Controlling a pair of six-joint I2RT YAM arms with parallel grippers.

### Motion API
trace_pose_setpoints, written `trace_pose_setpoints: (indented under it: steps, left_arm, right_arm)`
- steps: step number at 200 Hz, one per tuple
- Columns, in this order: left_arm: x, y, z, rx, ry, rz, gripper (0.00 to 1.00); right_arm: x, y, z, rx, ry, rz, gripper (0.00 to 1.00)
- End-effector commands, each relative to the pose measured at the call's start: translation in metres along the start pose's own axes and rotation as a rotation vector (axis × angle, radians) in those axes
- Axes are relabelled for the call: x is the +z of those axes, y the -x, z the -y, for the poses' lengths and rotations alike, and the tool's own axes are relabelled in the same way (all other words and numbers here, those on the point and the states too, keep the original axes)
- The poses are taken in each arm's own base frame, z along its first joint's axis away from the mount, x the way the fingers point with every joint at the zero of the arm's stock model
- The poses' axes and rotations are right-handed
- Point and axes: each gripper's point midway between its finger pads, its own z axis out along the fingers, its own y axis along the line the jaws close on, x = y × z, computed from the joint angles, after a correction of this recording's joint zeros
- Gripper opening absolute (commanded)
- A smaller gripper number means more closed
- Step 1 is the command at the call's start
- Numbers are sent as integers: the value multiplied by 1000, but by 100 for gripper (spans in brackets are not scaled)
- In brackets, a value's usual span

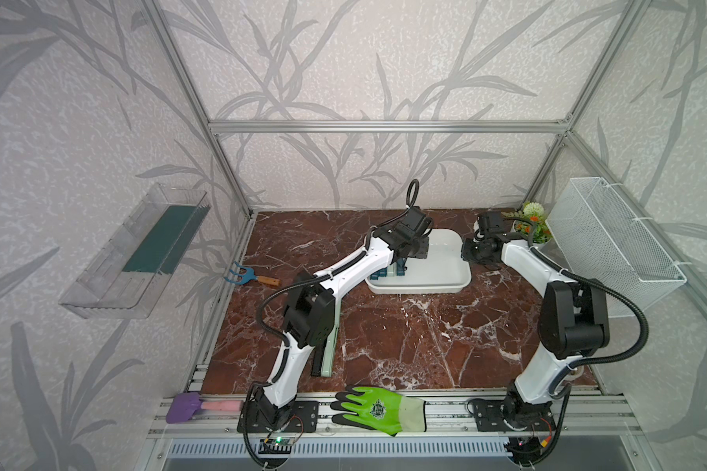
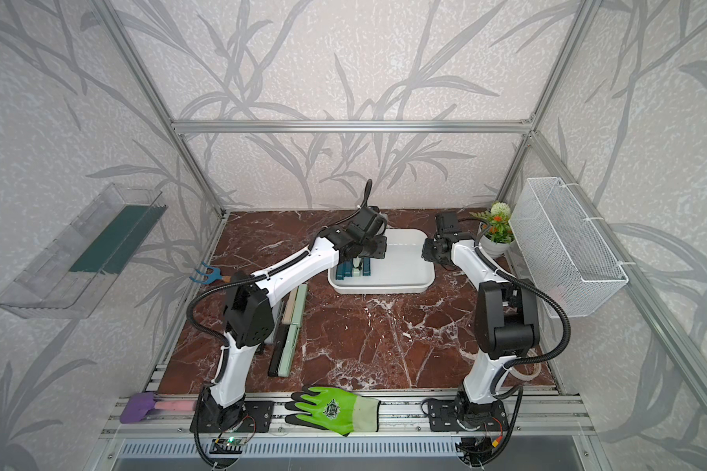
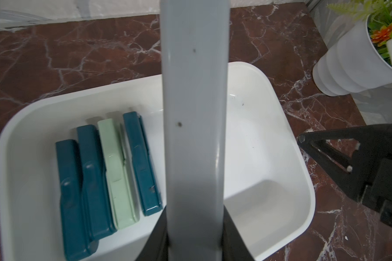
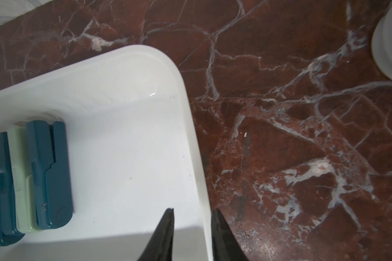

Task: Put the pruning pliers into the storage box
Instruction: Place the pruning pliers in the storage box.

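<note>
Left wrist view: left gripper [image 3: 195,217] pinches one grey pruning pliers [image 3: 195,90] over the storage box [image 3: 258,146] holding seemingly four more.

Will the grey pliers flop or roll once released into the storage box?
Likely stiff: the grey pliers stand straight out of the left end effector. Flat sides suggest no rolling. The glossy storage box may let them slide.

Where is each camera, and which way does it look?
Top views: high in front, looking down at the table; left arm, right arm show.
Left wrist: on its arm, faces the storage box; left gripper holds a grey plier.
Right wrist: on its arm, above the box rim; right gripper straddles it.
Wrist views share: four pliers inside.
</note>
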Motion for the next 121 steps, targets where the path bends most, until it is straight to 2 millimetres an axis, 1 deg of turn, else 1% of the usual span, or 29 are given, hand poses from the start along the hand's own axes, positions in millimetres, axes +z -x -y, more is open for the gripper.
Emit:
trace_pose_setpoints:
  steps: [1, 51, 63, 84, 121]
  left_arm:
    - [7, -1, 9, -14, -18, -26, 17]
    - [44, -13, 9, -54, 21, -83, 19]
    - [54, -16, 6, -52, 39, -84, 19]
    - [67, -16, 0, -47, 75, -76, 19]
    - [89, -30, -12, -75, 139, -95, 19]
  right_arm:
    - [-4, -4, 17, -27, -70, -20, 31]
    - [20, -14, 13, -30, -33, -75, 31]
    - [24, -15, 11, -24, -17, -81, 30]
    - [31, -18, 7, -19, 6, -95, 27]
    - [38, -21, 4, -8, 22, -107, 23]
